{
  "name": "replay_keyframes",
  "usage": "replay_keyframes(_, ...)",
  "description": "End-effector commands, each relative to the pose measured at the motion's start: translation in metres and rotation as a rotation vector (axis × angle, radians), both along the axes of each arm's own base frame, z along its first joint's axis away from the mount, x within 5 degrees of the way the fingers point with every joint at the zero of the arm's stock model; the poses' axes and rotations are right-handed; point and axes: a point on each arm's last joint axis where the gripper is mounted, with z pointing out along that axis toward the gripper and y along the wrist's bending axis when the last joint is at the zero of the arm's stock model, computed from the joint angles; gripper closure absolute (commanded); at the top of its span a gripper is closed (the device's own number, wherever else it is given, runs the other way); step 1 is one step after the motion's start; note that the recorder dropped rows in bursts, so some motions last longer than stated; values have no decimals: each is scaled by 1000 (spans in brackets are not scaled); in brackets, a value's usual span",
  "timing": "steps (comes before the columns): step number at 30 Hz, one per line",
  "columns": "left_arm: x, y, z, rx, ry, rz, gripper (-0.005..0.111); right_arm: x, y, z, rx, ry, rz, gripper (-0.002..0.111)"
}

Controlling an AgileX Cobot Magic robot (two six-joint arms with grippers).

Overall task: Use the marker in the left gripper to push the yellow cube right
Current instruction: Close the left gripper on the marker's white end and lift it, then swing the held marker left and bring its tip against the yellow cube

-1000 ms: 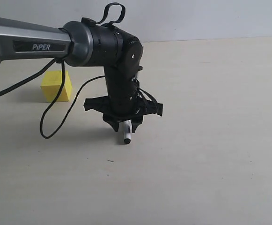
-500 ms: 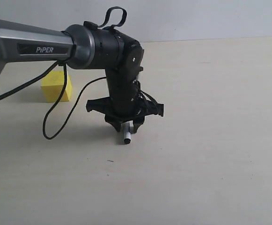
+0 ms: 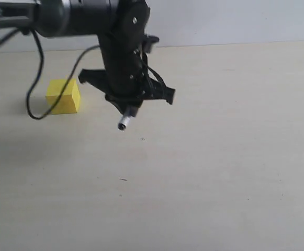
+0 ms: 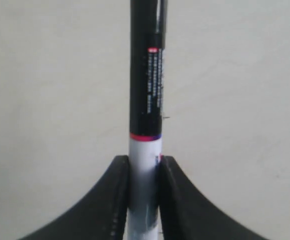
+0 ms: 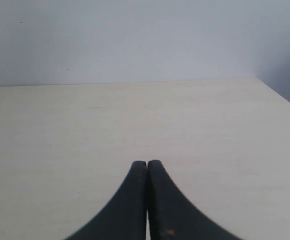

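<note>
The yellow cube (image 3: 63, 96) rests on the pale table at the left of the exterior view. My left gripper (image 3: 128, 109) hangs above the table, to the right of the cube and apart from it, shut on the marker (image 3: 124, 121), whose lower end points down and to the left. In the left wrist view the black jaws clamp the marker (image 4: 145, 100) on its white barrel, the black part with print reaching out past the left gripper (image 4: 145, 162). The cube does not show there. My right gripper (image 5: 147, 164) is shut with nothing in it.
A loose black cable (image 3: 36, 83) droops from the left arm in front of the cube's left side. The pale table (image 3: 220, 157) runs back to a light wall.
The left arm has lifted and swung a little left, raising the marker's tip off the table toward the cube. The cube has not moved.
</note>
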Motion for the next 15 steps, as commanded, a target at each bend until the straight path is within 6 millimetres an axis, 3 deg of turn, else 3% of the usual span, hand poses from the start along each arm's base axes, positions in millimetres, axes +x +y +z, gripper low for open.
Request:
replay_keyframes(1,-22,41,71,133,-140,-46,107,0,0,0,1,-13,-6,108)
replay_keyframes(5,-42,94,113,199,-261,-17,107,0,0,0,3,-13,-6,108)
replay_keyframes(9,-61,168,135,220,-284,62,107,0,0,0,3,-13,-6,108)
replay_keyframes(12,-70,219,135,263,-252,117,107,0,0,0,3,-13,-6,108)
replay_keyframes(15,-72,257,121,305,-148,90,107,0,0,0,3,-13,-6,108)
